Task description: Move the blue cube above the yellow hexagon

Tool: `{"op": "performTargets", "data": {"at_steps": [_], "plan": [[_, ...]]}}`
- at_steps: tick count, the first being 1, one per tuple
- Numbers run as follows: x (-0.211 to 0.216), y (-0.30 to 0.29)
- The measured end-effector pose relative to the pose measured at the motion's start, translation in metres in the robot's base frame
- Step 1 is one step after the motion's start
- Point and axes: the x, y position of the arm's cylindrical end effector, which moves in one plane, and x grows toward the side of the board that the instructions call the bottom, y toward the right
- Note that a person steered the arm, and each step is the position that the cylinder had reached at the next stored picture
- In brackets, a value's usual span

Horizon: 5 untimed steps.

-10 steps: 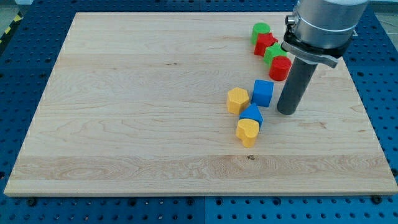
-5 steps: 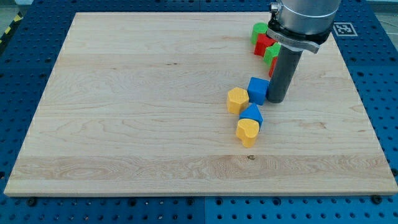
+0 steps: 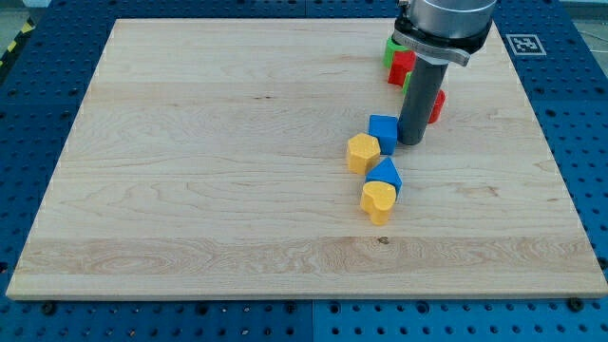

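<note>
The blue cube (image 3: 383,132) sits near the board's middle right, touching the upper right side of the yellow hexagon (image 3: 362,152). My tip (image 3: 410,142) rests against the blue cube's right side. Below them a second blue block (image 3: 385,175) lies against a yellow heart-shaped block (image 3: 377,200).
At the view's top right, a cluster of green (image 3: 391,45) and red blocks (image 3: 403,66) lies partly hidden behind the rod; another red block (image 3: 437,104) shows to the rod's right. The wooden board (image 3: 209,171) rests on a blue perforated table.
My tip has moved left and up, met the blue cube's right side, and pushed it left and slightly up against the yellow hexagon.
</note>
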Motion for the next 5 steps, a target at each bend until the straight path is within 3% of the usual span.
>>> {"op": "performTargets", "data": {"at_steps": [5], "plan": [[-0.0033,-0.0042]]}}
